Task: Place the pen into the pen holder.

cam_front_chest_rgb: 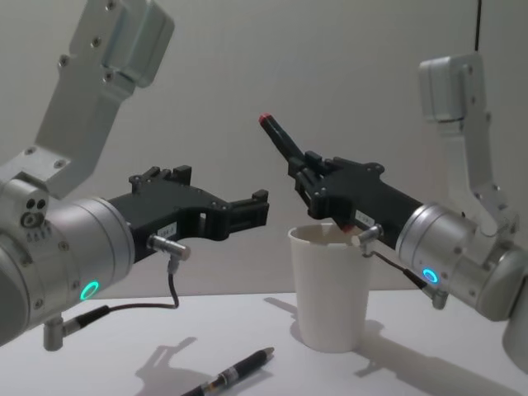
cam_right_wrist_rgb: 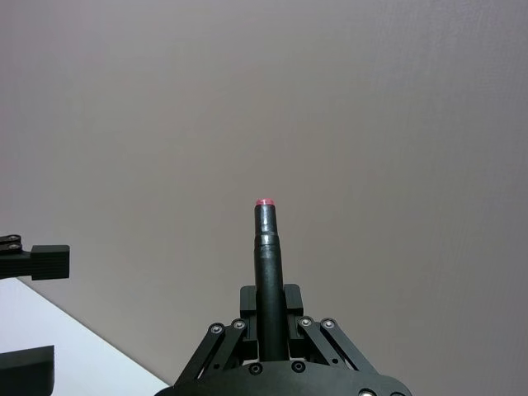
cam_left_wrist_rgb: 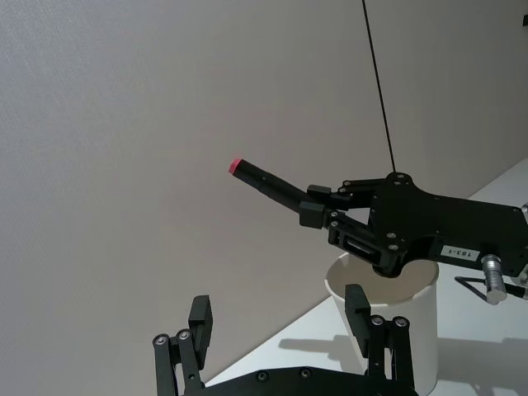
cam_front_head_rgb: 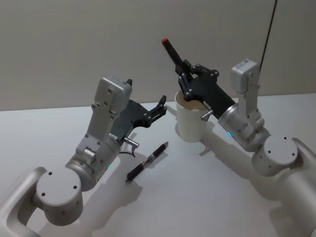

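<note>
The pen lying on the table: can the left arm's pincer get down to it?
Probably yes. That pen lies uncovered on the table, below the open left pincer; the paper cup and the right pincer, shut on a red-tipped pen, stand off to the side.

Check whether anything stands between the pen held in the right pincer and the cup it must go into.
Nothing visible does. The right pincer holds the pen tilted above the open mouth of the cup. The left pincer hangs open to its left, and a second pen lies on the table, both off the path.
</note>
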`<state>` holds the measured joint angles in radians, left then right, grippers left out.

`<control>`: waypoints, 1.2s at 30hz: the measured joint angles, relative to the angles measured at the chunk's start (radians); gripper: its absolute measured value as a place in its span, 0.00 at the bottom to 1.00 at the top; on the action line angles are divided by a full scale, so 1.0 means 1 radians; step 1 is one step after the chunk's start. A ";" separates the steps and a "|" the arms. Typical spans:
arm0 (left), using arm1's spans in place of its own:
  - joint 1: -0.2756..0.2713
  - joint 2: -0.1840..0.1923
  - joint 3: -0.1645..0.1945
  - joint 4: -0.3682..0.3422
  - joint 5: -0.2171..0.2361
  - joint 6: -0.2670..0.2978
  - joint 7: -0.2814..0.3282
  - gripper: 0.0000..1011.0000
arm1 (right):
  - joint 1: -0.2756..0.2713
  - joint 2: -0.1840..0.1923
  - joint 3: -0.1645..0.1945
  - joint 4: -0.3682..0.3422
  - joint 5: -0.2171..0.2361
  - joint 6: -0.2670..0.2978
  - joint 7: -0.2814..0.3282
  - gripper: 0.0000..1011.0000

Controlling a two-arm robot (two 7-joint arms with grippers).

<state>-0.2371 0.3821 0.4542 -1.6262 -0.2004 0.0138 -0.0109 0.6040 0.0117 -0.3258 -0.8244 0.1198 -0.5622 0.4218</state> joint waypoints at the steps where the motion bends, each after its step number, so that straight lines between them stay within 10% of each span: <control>1: 0.000 0.000 0.000 0.000 0.000 0.000 0.000 0.99 | 0.003 -0.002 -0.001 0.007 -0.001 -0.002 0.000 0.18; 6: 0.000 0.000 0.000 0.000 0.000 0.000 0.000 0.99 | 0.012 -0.006 -0.003 0.024 -0.003 -0.009 0.000 0.20; 25: 0.000 0.000 0.000 0.000 0.000 0.000 0.000 0.99 | 0.027 -0.014 -0.006 0.051 -0.006 -0.020 0.002 0.77; 36: 0.000 0.000 0.000 0.000 0.000 0.000 0.000 0.99 | -0.014 0.009 0.013 -0.057 0.040 0.031 0.000 0.99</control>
<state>-0.2371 0.3821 0.4542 -1.6262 -0.2004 0.0138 -0.0109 0.5900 0.0211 -0.3133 -0.8811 0.1603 -0.5313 0.4215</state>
